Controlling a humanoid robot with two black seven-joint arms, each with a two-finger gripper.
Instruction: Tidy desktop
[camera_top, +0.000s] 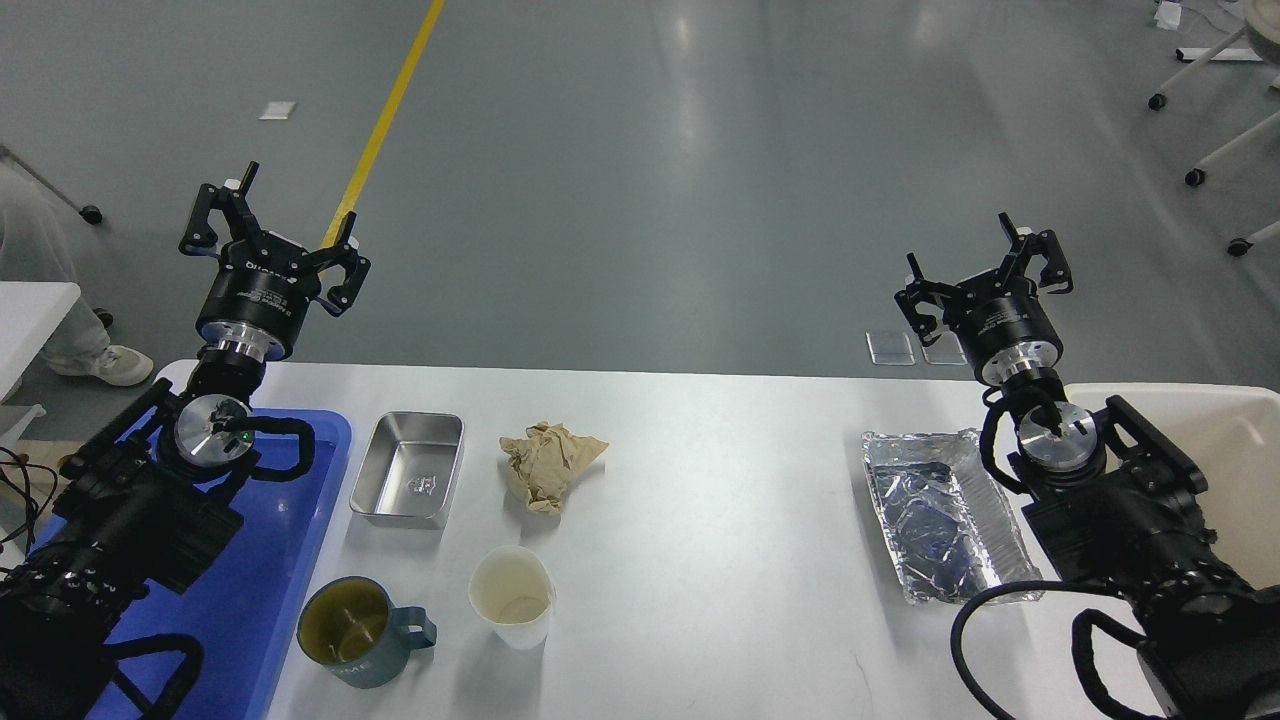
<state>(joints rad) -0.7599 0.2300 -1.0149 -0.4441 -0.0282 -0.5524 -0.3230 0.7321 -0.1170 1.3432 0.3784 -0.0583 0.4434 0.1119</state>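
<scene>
Stretching across the lower half of the view, the white surface runs from the blue tray on its left end to the cream bin at its right edge, with its far edge meeting grey floor beyond. Both arms rise over that far edge: the left tool hangs above the surface's left far corner with its fingers spread and nothing between them, and the right tool sits above the far right edge, likewise spread and empty. A steel tin lies just beside the tray's right rim, apart from it, and a crumpled brown paper lies near the tin's right side without touching. Nearer the front edge, a blue mug stands just beside the tray (handle turned right), and a white paper cup stands upright just right of the mug's handle. A crinkled foil tray lies toward the right, partly behind the right arm's black body, near the bin but whether it touches cannot be told. Between the brown paper and the foil tray the surface is bare white, a wide open band reaching from far edge to front edge. Thick arm links and cables cover the tray's left part and the surface's front right corner.
</scene>
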